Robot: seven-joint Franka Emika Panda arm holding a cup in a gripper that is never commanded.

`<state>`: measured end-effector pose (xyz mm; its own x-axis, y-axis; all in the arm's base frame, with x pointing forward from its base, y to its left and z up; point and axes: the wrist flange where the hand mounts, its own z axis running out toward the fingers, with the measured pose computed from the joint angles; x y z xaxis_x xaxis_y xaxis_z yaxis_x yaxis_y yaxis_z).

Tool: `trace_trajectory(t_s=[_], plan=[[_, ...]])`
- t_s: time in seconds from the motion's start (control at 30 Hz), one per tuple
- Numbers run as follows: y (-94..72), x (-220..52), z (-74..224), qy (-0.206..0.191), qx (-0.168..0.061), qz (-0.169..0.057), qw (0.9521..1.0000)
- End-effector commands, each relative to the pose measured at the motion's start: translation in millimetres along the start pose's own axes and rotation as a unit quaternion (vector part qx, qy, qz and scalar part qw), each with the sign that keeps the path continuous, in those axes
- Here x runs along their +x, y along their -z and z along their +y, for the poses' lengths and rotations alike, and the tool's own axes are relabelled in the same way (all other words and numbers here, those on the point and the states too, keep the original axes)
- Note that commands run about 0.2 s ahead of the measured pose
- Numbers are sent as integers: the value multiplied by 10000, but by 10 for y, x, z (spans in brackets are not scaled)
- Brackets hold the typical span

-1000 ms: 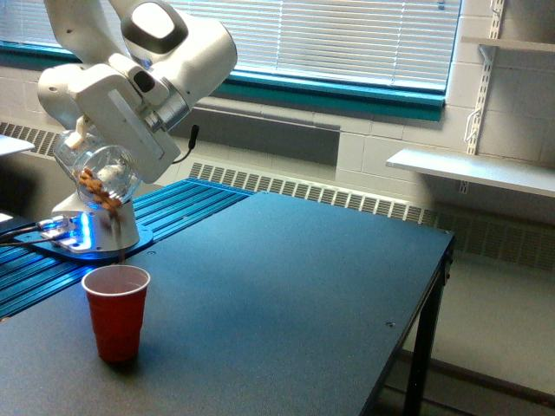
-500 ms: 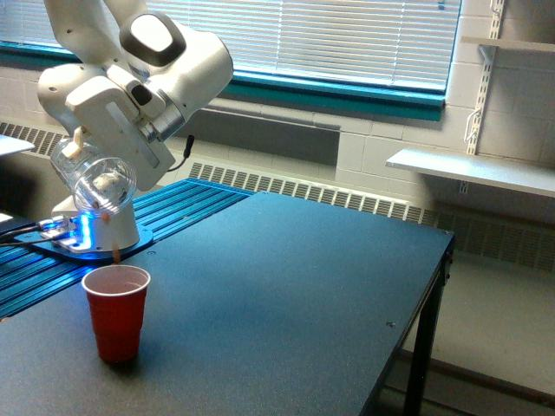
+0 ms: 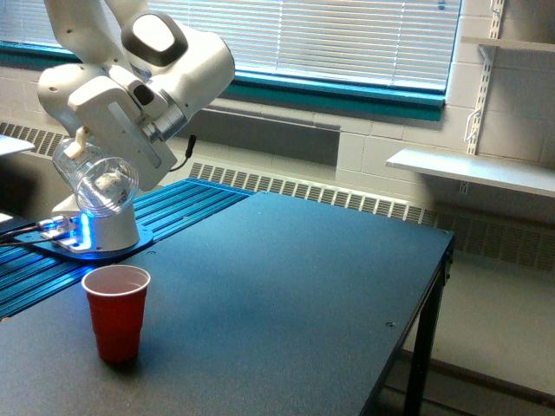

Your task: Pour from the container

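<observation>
Stream has stopped: the container [image 3: 98, 179] looks empty now, no brown pieces visible inside, none falling. A second ago I saw nuts at its mouth and half a second ago one last piece dropping. I read the pour as done. The gripper [image 3: 87, 156] holds the container clamped, tilted mouth-down above the red cup [image 3: 116, 310], apart from it. The cup stands upright on the table [image 3: 286, 295] near its edge, unmoved. Arm pose barely differs from the last frame, tilt looks the same
</observation>
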<state>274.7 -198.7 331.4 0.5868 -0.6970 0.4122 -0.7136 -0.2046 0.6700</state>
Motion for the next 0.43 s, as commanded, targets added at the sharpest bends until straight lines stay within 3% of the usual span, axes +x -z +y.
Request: trace_trajectory(t_s=[0.03, 0.43], plan=[[40, 38, -14, -1, 49, 7, 10000], [25, 74, 24, -166, 204, -31, 9996]])
